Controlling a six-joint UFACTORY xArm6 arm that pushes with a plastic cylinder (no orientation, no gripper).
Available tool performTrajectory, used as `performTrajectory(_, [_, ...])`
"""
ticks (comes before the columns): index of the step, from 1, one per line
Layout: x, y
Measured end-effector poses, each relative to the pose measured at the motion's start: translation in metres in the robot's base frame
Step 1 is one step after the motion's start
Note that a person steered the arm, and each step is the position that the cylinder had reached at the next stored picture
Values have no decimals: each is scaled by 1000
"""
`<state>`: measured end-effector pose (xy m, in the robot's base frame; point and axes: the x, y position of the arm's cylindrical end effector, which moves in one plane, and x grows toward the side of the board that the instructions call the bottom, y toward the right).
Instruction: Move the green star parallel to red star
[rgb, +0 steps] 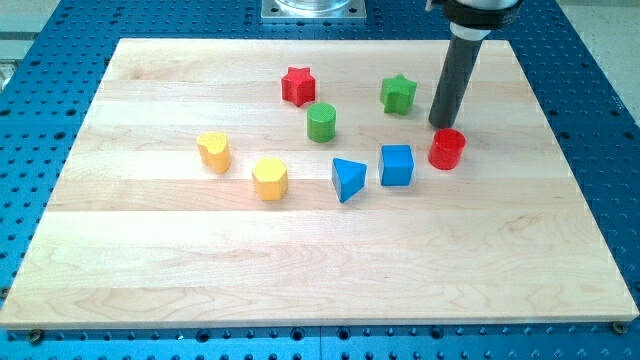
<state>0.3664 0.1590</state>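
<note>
Camera view: my tip (441, 125) is a bare rod, nothing to open or close. It sits just behind the red cylinder (447, 149), maybe touching, hard to tell. The green star (398, 94) lies near it toward the view's upper left, roughly level with the red star (297, 86) further left. The rod's top is cut off by the frame

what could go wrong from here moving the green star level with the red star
My tip sits beside the red cylinder, so sweeping toward the camera may push that cylinder along. Pushing the green star leftward too low could knock the green cylinder, and overshooting could bump the red star.
</note>
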Motion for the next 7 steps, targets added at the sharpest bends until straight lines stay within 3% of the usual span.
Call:
performTrajectory(3, [-4,-49])
performTrajectory(6, [-27,-26])
performTrajectory(7, [4,-18])
